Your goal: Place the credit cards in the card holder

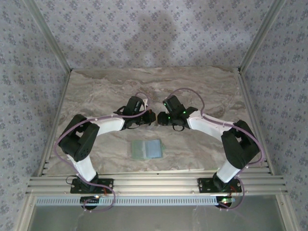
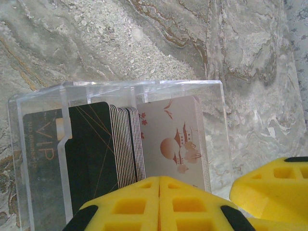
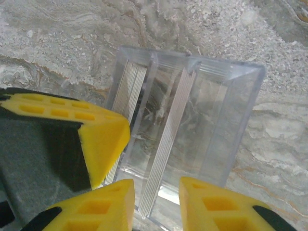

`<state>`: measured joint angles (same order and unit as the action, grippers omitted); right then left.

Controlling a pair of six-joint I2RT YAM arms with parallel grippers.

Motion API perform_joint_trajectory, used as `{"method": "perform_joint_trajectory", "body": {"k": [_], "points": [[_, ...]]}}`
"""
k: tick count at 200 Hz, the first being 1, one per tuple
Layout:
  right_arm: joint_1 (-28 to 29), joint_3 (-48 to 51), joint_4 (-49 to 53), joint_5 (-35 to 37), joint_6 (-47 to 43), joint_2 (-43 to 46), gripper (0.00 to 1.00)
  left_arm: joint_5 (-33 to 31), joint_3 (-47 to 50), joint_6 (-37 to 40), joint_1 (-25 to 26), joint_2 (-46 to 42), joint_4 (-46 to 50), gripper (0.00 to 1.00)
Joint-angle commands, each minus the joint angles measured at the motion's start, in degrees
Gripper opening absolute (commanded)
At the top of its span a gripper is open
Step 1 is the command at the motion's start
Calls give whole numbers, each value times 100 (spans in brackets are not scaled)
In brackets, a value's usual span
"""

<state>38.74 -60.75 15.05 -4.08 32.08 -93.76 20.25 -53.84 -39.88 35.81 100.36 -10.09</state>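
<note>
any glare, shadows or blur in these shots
Top external: even, soft light, a faint shadow on the back wall. Left wrist: the left gripper is blurred up close; clear box rims glint. Right wrist: reflections streak the box; the right gripper is soft.

A: Surface (image 2: 144,43)?
B: Looks like veined stone, grey and tan, matt, faintly grainy.
A: And the card box (image 2: 214,125)?
B: Clear hard plastic, glossy and smooth, bright glints along the edges.
A: Black cards (image 2: 91,154) inside?
B: Smooth plastic, satin sheen, thin gold-coloured lines. Beside them a pale card (image 2: 173,139), matt, reddish print.
A: Left pincer (image 2: 159,183), right pincer (image 3: 156,187)?
B: Yellow plastic, matt, moulded with square pockets.
A: Rails (image 1: 154,185) by the arm bases?
B: Bare ribbed metal, dull silver.
A: Card holder (image 1: 139,149)?
B: Sage-green, matt; too small to tell the material.
</note>
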Motion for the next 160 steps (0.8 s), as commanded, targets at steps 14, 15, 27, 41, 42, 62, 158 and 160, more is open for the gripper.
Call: {"method": "perform_joint_trajectory", "body": {"k": [14, 15, 27, 41, 42, 62, 158, 160], "points": [[-48, -282, 108, -283, -85, -318, 33, 152, -91, 77, 62, 69, 129, 8], [-50, -293, 111, -277, -82, -332, 33, 149, -91, 77, 64, 66, 134, 8], [-47, -340, 184, -181, -70, -404, 33, 146, -108, 85, 49, 28, 171, 8], [-37, -368, 250, -23, -77, -441, 33, 128, -135, 102, 49, 10, 230, 8], [-35, -363, 247, -14, -73, -441, 33, 124, -139, 103, 53, 10, 233, 8], [-25, -368, 279, 47, -101, -429, 33, 110, -166, 104, 54, 51, 262, 8], [-90, -170, 227, -15, -149, -1, 6, 224, -212, 11, -25, -171, 331, 8], [-100, -171, 233, -14, -149, 9, 6, 223, -218, 10, -25, -187, 338, 8]]}}
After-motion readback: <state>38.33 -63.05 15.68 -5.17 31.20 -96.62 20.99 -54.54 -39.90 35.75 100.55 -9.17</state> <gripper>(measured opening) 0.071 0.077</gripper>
